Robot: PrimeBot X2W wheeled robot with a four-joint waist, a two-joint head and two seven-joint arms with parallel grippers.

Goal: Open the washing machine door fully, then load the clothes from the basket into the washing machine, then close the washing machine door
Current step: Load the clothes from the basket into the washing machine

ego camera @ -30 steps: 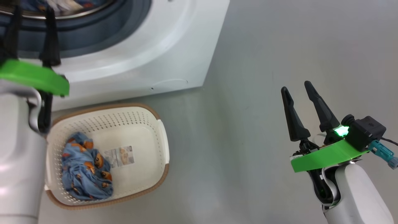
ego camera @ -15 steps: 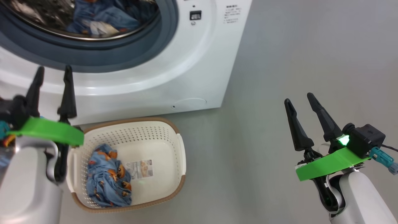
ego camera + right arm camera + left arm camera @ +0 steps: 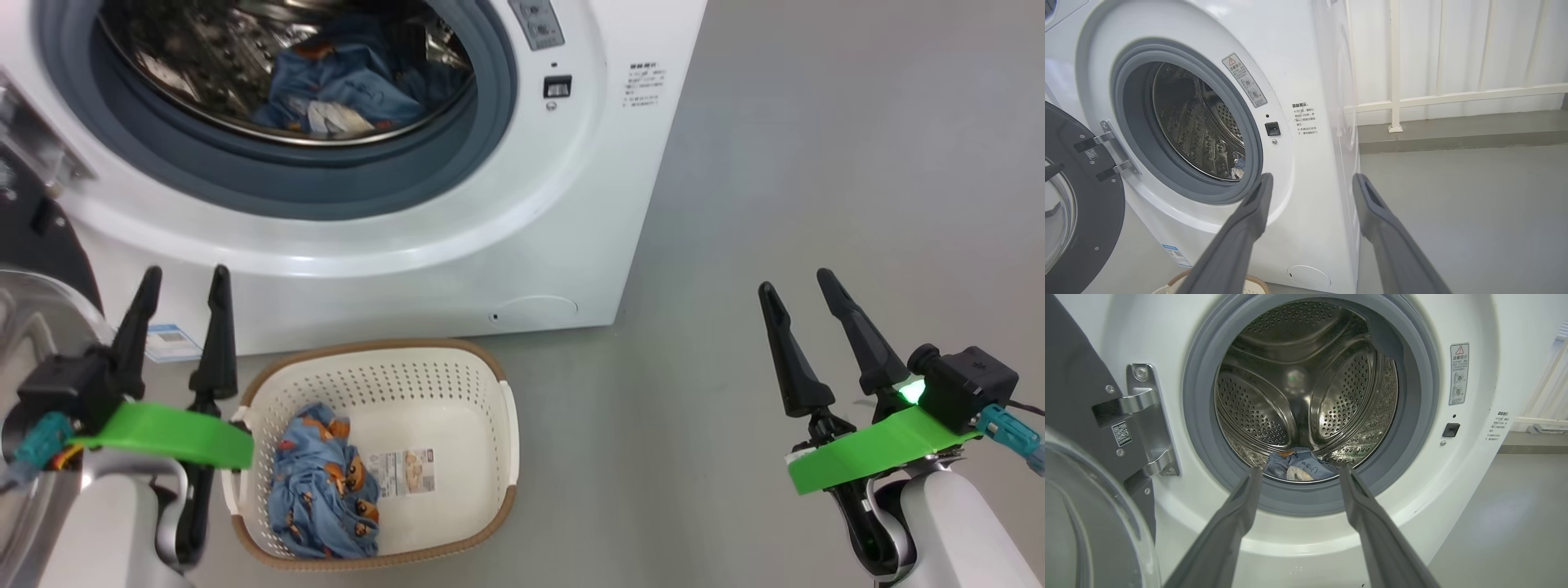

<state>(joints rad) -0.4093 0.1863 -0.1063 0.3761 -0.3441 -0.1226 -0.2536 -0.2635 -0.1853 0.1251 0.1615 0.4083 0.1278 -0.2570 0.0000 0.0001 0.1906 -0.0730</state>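
Two empty grippers gape wide, left gripper (image 3: 184,273) at 8 o'clock, right gripper (image 3: 794,281) at 4, so the left should dip onto the blue clothes (image 3: 322,490) in the basket (image 3: 457,363) at 7 o'clock and pinch the heap's thick middle.

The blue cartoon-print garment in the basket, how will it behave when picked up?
The light-blue cartoon-print fabric garment lies crumpled in soft folds, so it will probably droop and unfold, not hold shape. It looks thin, so likely light. A trailing end might snag the rim of the cream perforated plastic basket.
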